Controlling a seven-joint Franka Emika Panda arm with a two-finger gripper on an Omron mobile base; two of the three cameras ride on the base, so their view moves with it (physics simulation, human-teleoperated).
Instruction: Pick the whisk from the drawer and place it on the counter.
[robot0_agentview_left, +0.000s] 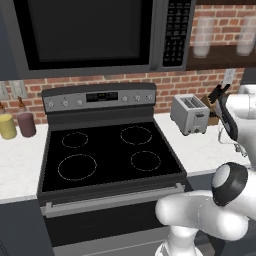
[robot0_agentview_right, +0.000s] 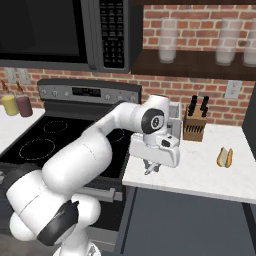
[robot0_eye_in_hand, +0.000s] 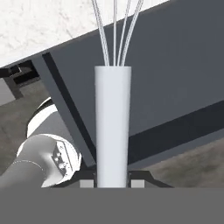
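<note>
My end effector (robot0_eye_in_hand: 113, 183) is clamped on the whisk (robot0_eye_in_hand: 113, 131), held just off the table (robot0_agentview_right: 200, 170) edge near the toaster (robot0_agentview_left: 190, 114); next I should carry it over and set it down.

My arm reaches forward and bends down, wrist pointing low; my gripper (robot0_agentview_right: 151, 170) is clamped tight on the whisk (robot0_eye_in_hand: 113, 127) handle.
</note>
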